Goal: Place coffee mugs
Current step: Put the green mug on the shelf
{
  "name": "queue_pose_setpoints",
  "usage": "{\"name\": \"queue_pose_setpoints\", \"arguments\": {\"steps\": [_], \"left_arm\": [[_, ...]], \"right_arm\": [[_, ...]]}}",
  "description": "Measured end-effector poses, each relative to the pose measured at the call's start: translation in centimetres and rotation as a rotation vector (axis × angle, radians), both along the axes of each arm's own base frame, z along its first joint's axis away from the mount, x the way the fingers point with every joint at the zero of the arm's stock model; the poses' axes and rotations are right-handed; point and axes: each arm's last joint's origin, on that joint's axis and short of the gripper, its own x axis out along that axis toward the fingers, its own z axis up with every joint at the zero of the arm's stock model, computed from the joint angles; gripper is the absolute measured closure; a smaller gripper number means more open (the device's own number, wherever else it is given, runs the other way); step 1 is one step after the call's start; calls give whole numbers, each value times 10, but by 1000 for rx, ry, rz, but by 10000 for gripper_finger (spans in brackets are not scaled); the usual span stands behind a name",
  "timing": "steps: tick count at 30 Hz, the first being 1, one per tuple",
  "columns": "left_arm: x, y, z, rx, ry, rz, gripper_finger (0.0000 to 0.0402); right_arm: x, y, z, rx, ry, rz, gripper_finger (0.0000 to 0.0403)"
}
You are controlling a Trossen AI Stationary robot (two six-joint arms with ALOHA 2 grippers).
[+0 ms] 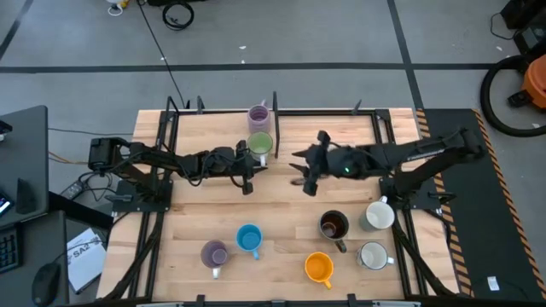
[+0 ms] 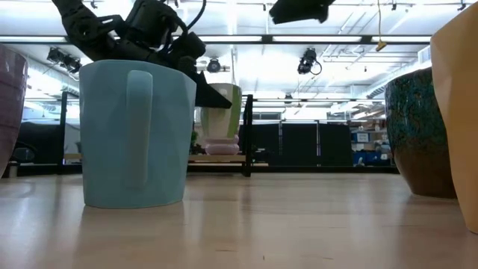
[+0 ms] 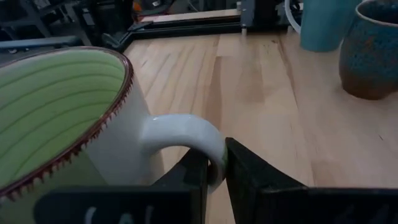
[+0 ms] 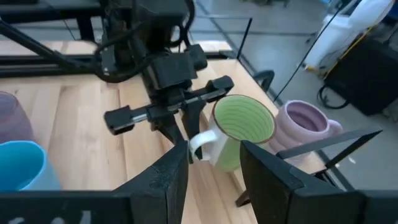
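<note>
My left gripper (image 1: 252, 163) is shut on the green mug (image 1: 260, 143), which is green inside and white outside. That mug hangs in front of a lilac mug (image 1: 258, 115) standing at the table's far edge. In the low view the green mug (image 2: 221, 112) is tilted, with its base above the table line. My right gripper (image 1: 304, 176) is open just right of it and touches nothing; in its wrist view the open fingers (image 4: 171, 177) frame the green mug (image 4: 241, 127). Along the near side stand a lilac (image 1: 213, 253), a blue (image 1: 248, 239), an orange (image 1: 318, 267), a dark brown (image 1: 333, 225) and two white mugs (image 1: 378, 215). My left gripper pinches the green mug's white loop handle (image 3: 211, 146) at its outer curve, between the two fingers (image 3: 249, 180). The fingers slant down onto it from above, one on each side of the loop (image 4: 200, 140). The mug hangs beside the fingers, lifted slightly and tilted.
A dark metal frame (image 1: 324, 112) runs along the far edge and both sides of the wooden table (image 1: 196, 205). Bare wood lies in the middle between the arms and the near row of mugs. The blue mug (image 2: 134, 134) and the dark brown mug (image 2: 422, 134) stand close to the low camera.
</note>
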Motion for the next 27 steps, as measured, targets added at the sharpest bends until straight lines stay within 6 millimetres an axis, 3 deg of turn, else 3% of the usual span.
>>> {"name": "queue_pose_setpoints", "arguments": {"steps": [4,11,20,27], "left_arm": [[-2,-1,-2,5,-13,10,359],[-27,-5,-17,-5,-178,43,359],[-15,-2,-10,14,-108,-4,359],[-15,9,-9,35,-97,4,359]], "right_arm": [[-9,11,-8,-20,-39,-14,252],[-13,23,-18,-26,-52,-20,252],[-19,19,-48,-44,-66,-32,252],[-36,14,-55,-39,-174,-44,252]]}}
